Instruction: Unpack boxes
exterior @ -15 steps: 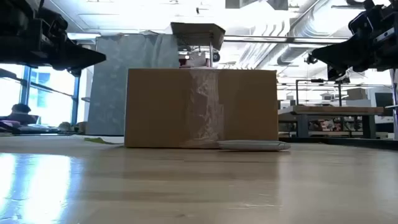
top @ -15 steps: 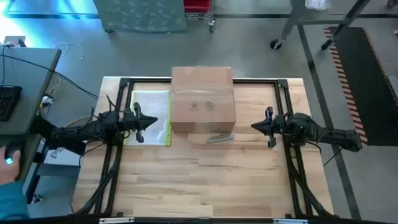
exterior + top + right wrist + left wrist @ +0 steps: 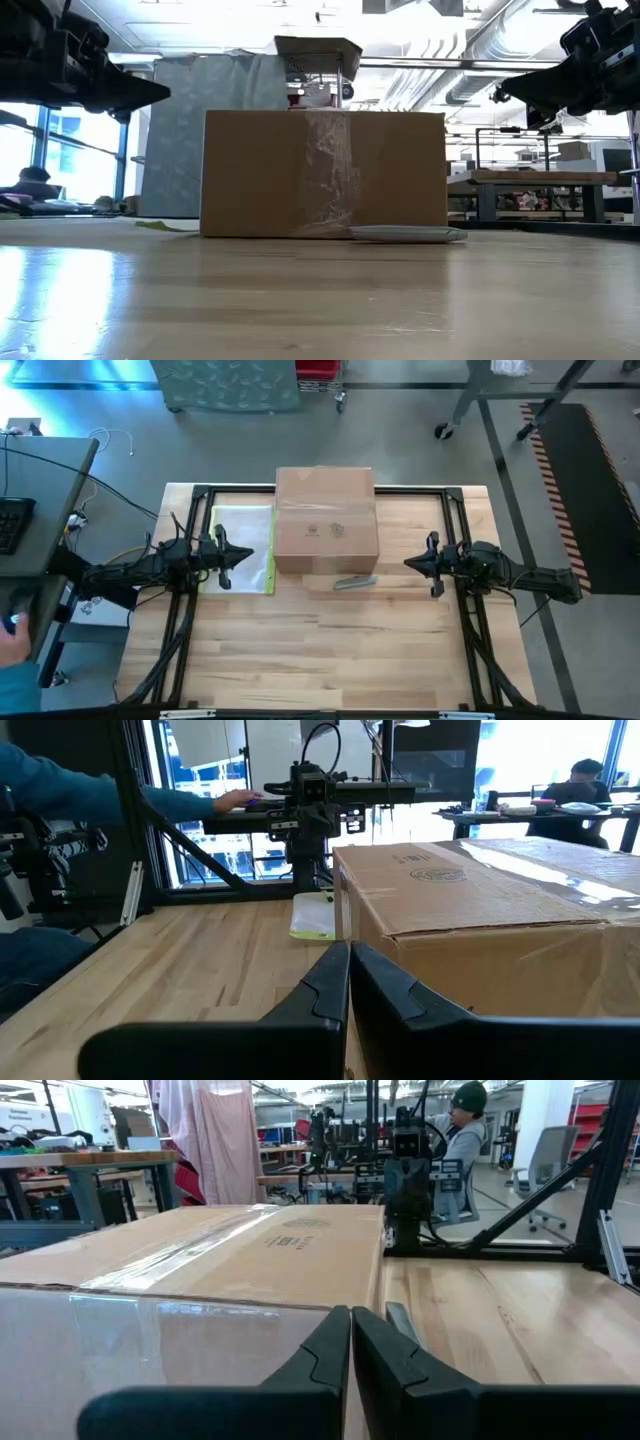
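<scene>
A brown cardboard box [image 3: 325, 520] stands on the wooden table [image 3: 330, 650] toward its far edge, flaps closed under clear tape; it also shows in the low view as a box [image 3: 325, 172] and in both wrist views, box [image 3: 200, 1270] and box [image 3: 480, 910]. My left gripper [image 3: 247, 554] hovers shut to the box's left, pointing at it. My right gripper [image 3: 408, 563] hovers shut to the box's right, pointing at it. Both are clear of the table and touch nothing.
A flat clear sleeve with a yellow edge [image 3: 245, 545] lies left of the box, under my left gripper. A small grey flat object [image 3: 354, 582] lies at the box's near right corner. The near half of the table is bare wood. A person's hand [image 3: 12, 622] shows beyond the left edge.
</scene>
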Controlling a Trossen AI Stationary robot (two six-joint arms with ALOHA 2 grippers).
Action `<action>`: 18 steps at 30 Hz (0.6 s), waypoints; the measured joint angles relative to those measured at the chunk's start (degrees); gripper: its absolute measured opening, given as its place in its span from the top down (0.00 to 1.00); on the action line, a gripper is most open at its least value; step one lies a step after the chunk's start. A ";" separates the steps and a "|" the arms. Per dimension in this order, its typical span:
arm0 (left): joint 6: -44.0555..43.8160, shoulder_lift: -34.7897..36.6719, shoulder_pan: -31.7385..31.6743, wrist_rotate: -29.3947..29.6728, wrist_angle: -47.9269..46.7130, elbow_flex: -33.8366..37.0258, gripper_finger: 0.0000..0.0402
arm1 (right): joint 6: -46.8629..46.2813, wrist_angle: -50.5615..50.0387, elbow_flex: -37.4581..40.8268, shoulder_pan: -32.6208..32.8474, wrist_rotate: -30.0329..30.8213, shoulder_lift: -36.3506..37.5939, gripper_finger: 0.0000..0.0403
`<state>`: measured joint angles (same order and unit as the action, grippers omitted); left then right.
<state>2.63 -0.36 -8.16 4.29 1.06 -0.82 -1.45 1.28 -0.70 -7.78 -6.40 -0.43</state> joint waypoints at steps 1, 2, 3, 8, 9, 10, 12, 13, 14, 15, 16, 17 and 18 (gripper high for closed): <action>0.00 0.00 0.00 0.00 0.00 0.00 1.00 | 0.00 0.00 -0.01 -0.01 0.00 0.00 1.00; 0.00 0.00 0.00 0.00 0.00 0.00 1.00 | 0.00 0.00 0.01 0.01 0.01 0.00 1.00; 0.00 0.01 0.00 0.00 0.01 0.00 1.00 | 0.00 0.00 0.00 0.00 0.01 0.00 1.00; 0.00 0.02 0.00 0.00 0.00 0.00 1.00 | 0.00 0.00 0.01 0.00 0.01 0.00 1.00; 0.00 0.01 0.00 0.00 0.02 0.00 1.00 | 0.00 0.00 0.01 0.01 0.01 0.00 1.00; 0.00 0.00 0.00 0.00 0.02 0.00 1.00 | 0.00 0.00 0.01 0.00 0.01 0.00 1.00; 0.00 0.01 0.00 -0.01 0.01 0.00 1.00 | 0.00 0.00 0.00 0.00 -0.01 0.00 1.00; 0.00 0.02 0.00 -0.01 0.01 0.00 1.00 | 0.00 0.00 -0.01 0.01 -0.01 0.00 1.00; 0.00 0.02 0.00 0.00 0.00 0.00 1.00 | 0.00 0.00 -0.01 -0.01 0.01 0.00 1.00; 0.00 0.02 0.00 -0.02 0.02 0.00 1.00 | 0.00 0.00 -0.01 0.01 0.01 0.00 1.00; 0.00 0.01 0.00 -0.01 0.00 0.00 1.00 | 0.00 0.00 -0.01 0.00 0.01 0.00 1.00; 0.00 0.00 0.00 -0.02 0.00 0.00 1.00 | 0.10 0.07 0.01 0.00 0.02 0.00 1.00; 0.00 0.00 0.00 -0.02 0.00 0.00 1.00 | 0.59 0.30 0.01 0.00 0.20 0.00 1.00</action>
<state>2.63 -0.36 -8.16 4.27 1.06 -0.82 -0.86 1.58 -0.69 -7.77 -6.20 -0.43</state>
